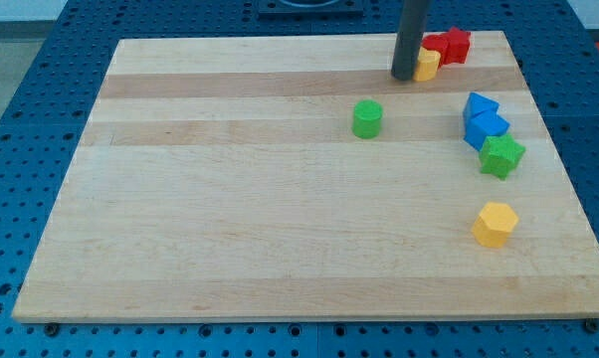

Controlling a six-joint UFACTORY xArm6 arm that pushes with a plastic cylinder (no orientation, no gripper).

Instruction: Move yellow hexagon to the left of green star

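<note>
The yellow hexagon (495, 224) lies near the view's lower right of the wooden board (230, 199). The green star (501, 155) sits above it, touching the lower of the blue blocks. My tip (404, 77) is near the view's top, far above both, touching the left side of a small yellow block (427, 65). The rod reaches up out of the view's top.
A green cylinder (367, 118) stands below and left of my tip. A blue triangle (480, 104) and a blue block (486, 127) stack at the right. Two red blocks (449, 45) sit by the top edge behind the small yellow block.
</note>
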